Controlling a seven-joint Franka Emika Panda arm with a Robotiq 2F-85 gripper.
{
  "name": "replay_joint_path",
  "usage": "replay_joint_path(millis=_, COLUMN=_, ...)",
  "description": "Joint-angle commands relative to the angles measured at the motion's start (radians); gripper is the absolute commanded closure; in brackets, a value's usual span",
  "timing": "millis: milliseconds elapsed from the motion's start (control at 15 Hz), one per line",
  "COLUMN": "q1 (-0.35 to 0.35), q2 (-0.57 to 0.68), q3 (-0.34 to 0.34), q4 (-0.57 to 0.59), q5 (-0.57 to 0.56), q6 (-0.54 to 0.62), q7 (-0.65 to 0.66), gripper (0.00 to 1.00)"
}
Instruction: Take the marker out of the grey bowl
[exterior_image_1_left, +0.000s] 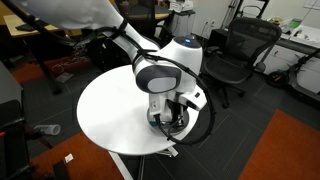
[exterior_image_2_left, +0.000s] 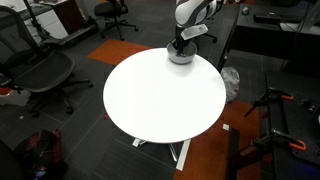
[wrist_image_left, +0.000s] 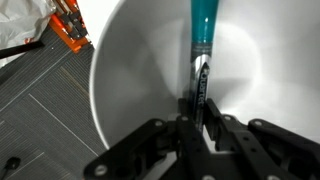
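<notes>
In the wrist view the marker (wrist_image_left: 201, 50) lies inside the grey bowl (wrist_image_left: 130, 70), its teal-blue end pointing away and its dark body running down between my fingers. My gripper (wrist_image_left: 198, 112) is closing on the marker's dark end. In both exterior views my gripper (exterior_image_1_left: 170, 117) (exterior_image_2_left: 180, 45) reaches down into the bowl (exterior_image_1_left: 158, 121) (exterior_image_2_left: 181, 58), which sits near the edge of the round white table (exterior_image_1_left: 110, 110) (exterior_image_2_left: 160, 95). The marker is hidden in the second exterior view, but its teal end shows in the first.
Black office chairs (exterior_image_1_left: 235, 50) (exterior_image_2_left: 40, 70) stand around the table. An orange object (wrist_image_left: 68, 30) and a white plastic bag (wrist_image_left: 20, 25) lie on the grey floor beside the bowl in the wrist view. A desk (exterior_image_2_left: 275, 35) stands close behind the table.
</notes>
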Motion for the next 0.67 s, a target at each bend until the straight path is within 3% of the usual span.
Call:
replay_joint_path(millis=0, q1=0.011, q2=0.012, q3=-0.012, q4=0.028, q5=-0.021, q6=-0.011, q7=0.039, gripper=0.98)
replay_joint_path(millis=600, q1=0.034, q2=-0.103, q3=-0.007, q4=-0.068, q5=-0.021, q6=0.004, q7=0.031, gripper=0.95)
